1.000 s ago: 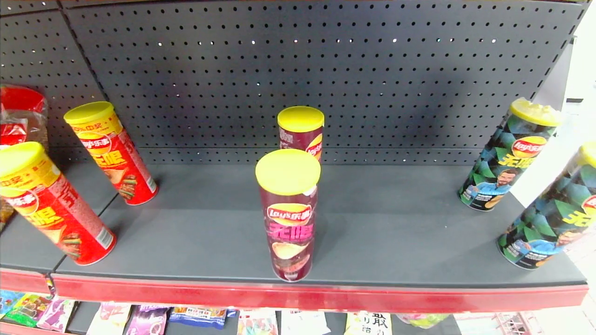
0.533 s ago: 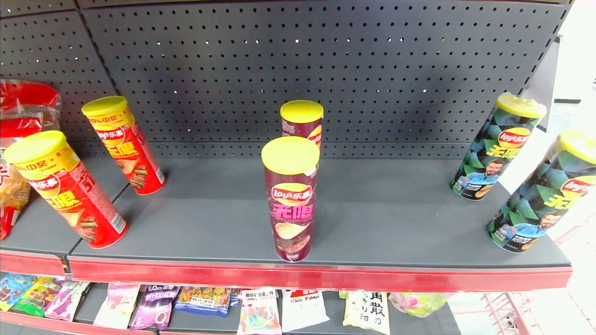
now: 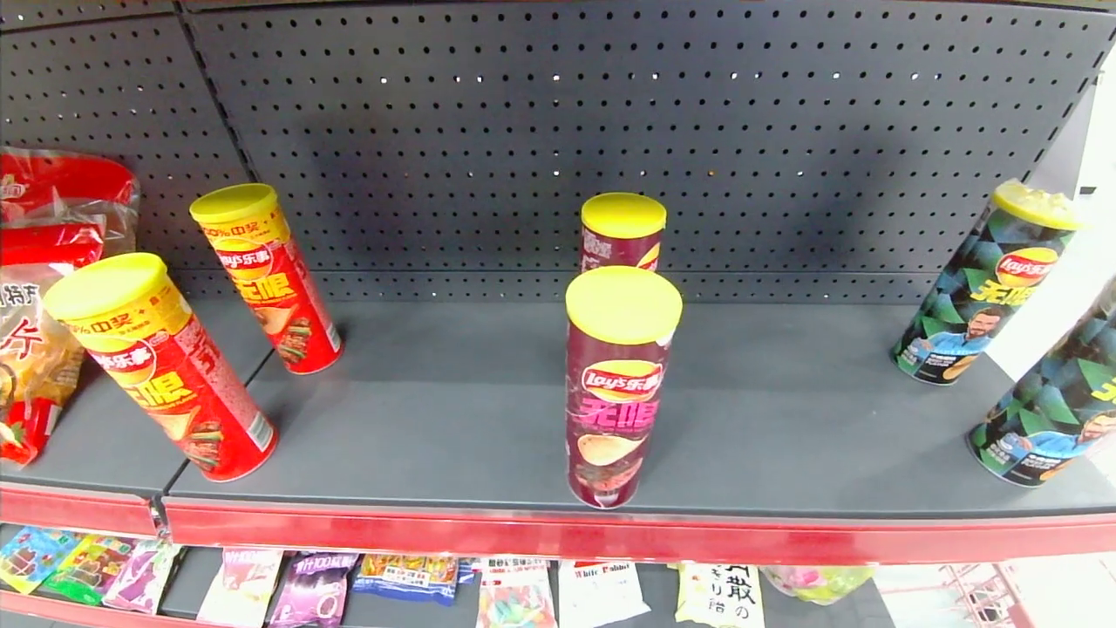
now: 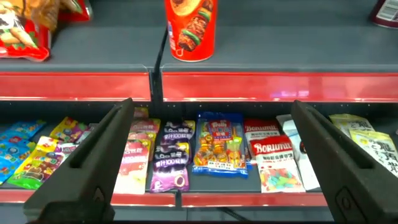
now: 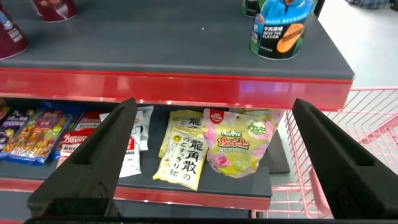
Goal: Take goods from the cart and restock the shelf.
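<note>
A grey shelf (image 3: pixel 436 410) with a red front lip carries upright chip cans. Two maroon cans stand in the middle, one (image 3: pixel 617 384) near the front and one (image 3: pixel 622 231) behind it. Two red cans (image 3: pixel 161 366) (image 3: pixel 266 279) stand at the left, and two dark patterned cans (image 3: pixel 985 283) (image 3: pixel 1046 410) at the right. My left gripper (image 4: pixel 211 112) is open and holds nothing, in front of the lower shelf below a red can (image 4: pixel 189 28). My right gripper (image 5: pixel 214 106) is also open and holds nothing, below a patterned can (image 5: pixel 280 28).
Red snack bags (image 3: pixel 35 288) lie at the shelf's left end. The lower shelf holds several candy and snack packets (image 4: pixel 217 149) (image 5: pixel 239 146). A pink wire cart (image 5: pixel 367 124) stands at the right, beside the shelf's end.
The head camera has shifted, so the whole shelf scene now sits further right in the picture. No can has moved on the shelf.
</note>
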{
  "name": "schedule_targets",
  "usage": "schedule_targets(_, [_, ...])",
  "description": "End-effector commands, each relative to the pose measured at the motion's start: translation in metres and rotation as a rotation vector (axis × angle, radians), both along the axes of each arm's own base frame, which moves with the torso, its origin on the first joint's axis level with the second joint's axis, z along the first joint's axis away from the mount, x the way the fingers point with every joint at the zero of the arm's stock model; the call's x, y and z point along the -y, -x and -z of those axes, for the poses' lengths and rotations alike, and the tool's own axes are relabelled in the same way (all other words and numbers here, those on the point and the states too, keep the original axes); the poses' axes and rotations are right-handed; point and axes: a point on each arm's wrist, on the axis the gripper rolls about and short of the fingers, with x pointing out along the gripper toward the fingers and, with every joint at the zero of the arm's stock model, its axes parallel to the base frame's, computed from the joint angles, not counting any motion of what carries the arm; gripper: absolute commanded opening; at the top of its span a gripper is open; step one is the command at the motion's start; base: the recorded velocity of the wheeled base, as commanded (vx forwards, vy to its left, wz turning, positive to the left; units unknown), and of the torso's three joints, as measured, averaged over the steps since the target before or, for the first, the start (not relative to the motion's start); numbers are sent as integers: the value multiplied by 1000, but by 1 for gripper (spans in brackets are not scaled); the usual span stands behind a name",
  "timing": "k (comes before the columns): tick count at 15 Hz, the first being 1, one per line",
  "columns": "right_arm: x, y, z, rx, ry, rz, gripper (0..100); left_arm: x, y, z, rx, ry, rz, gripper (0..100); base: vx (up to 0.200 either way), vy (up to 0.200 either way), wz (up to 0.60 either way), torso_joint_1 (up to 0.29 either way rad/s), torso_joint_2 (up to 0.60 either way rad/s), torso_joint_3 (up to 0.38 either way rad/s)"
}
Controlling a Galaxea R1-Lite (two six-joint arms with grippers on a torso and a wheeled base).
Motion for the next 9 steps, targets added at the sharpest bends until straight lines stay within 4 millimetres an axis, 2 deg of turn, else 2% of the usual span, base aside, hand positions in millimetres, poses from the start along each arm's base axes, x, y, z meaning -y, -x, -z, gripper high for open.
schedule_targets(1, [0, 0, 0, 0, 0, -2, 100, 0, 0, 0, -2, 0, 0, 100, 0, 0, 0, 0, 0, 0])
schedule_targets(9, [0, 0, 0, 0, 0, -2, 100, 0, 0, 0, -2, 0, 0, 100, 0, 0, 0, 0, 0, 0])
